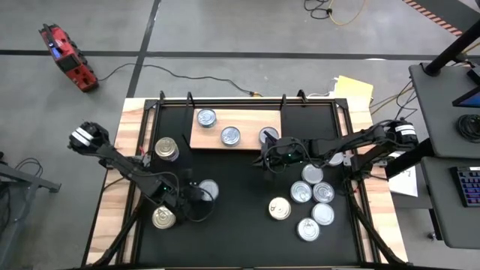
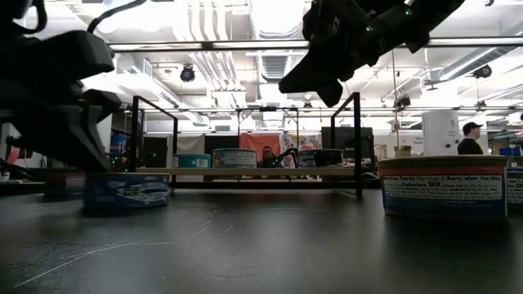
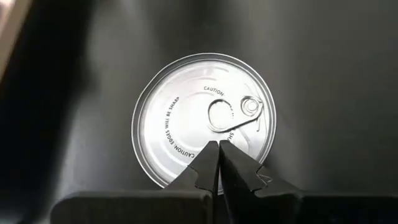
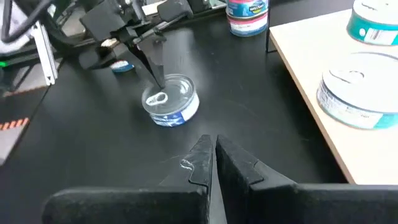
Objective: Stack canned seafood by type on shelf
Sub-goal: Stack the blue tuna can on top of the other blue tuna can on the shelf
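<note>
Silver-topped tuna tin (image 3: 204, 118) sits on the black tabletop (image 1: 240, 225), short of the wooden shelf (image 1: 247, 120). Our left claw (image 3: 217, 146) hovers above it, pressed together; right claw (image 4: 214, 146), also closed, waits near the shelf. Next we'd spread and grasp.

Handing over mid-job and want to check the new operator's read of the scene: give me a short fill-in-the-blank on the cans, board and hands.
1. The wooden shelf carries ___ cans.
2. The left hand hovers with fingers ___ over a silver-topped can.
3. That can stands on the black ___, not on the shelf.
4. The right hand holds ___.

Missing words: three; shut; table; nothing
</note>
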Robot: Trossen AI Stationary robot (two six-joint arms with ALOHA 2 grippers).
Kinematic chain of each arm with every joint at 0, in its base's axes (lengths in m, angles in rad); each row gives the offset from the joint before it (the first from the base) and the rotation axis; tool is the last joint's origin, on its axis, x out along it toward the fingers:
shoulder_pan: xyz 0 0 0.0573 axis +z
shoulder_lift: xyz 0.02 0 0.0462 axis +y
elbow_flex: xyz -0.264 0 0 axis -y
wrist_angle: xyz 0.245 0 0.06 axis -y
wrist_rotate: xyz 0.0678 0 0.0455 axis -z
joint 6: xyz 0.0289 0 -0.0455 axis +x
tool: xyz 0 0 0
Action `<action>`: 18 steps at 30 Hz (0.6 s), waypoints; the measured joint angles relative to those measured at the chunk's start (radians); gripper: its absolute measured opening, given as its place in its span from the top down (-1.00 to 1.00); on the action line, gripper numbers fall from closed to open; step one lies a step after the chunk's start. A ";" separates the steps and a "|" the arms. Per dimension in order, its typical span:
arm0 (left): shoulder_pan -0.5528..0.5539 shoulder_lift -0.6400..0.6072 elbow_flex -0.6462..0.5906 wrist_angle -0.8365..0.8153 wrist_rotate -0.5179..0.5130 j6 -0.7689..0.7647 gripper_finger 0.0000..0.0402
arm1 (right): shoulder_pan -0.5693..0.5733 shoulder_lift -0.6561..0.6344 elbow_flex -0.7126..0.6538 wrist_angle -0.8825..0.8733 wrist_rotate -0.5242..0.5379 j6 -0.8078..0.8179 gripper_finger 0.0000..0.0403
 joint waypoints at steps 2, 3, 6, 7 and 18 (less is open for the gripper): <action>0.012 0.012 0.000 0.018 -0.031 0.013 1.00 | 0.000 0.000 0.000 -0.001 0.000 0.026 0.94; 0.016 0.017 0.001 0.022 -0.042 0.025 1.00 | 0.000 0.002 0.000 -0.001 0.000 0.043 0.94; 0.017 0.016 0.025 0.020 -0.050 0.060 1.00 | 0.000 0.015 0.000 0.001 -0.030 0.091 0.94; 0.017 0.010 0.037 0.015 -0.049 0.072 1.00 | 0.000 0.023 0.000 0.005 -0.055 0.105 0.94; 0.015 -0.015 0.107 -0.170 0.003 0.005 1.00 | 0.000 0.161 0.063 0.089 -0.123 0.163 0.94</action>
